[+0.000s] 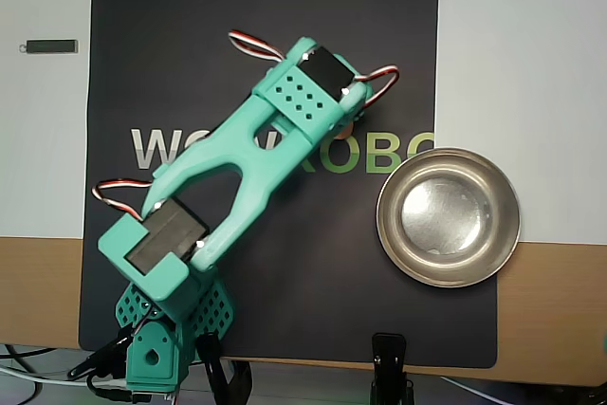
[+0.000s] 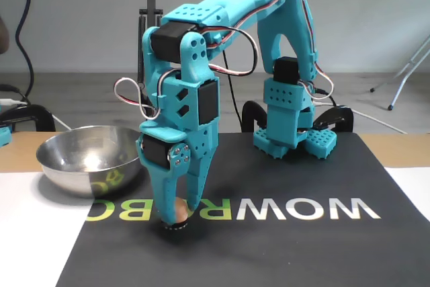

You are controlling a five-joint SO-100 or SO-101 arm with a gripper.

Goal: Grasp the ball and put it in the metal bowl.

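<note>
Seen left to right in the fixed view, the metal bowl (image 2: 87, 159) sits empty at the mat's left edge, partly off the dark mat (image 2: 282, 247) with its printed lettering (image 2: 269, 210); the teal arm (image 2: 222, 5) reaches down just to the bowl's right, and its base (image 2: 289, 126) stands well to the bowl's right, at the back of the mat.

The gripper (image 2: 176, 223) points straight down at the mat, its fingertips on or just above the surface, near the bowl's right side. Between the two fingers a sliver of the orange ball (image 2: 179, 211) shows. The fingers stand close on either side of it, but whether they already press on it cannot be told from here.

From overhead, the arm (image 1: 256, 139) hides the gripper; only an edge of the ball (image 1: 349, 129) peeks out beneath the wrist, up and to the left of the bowl (image 1: 449, 217), near it but apart from its rim.

The move ahead seems to turn on that one relation: the bowl lies a short way sideways from the ball, to the left in the fixed view. Being round, the ball offers no long axis to line up with. A firm close, a lift clear of the rim and a short swing toward the bowl look like what remains.
</note>
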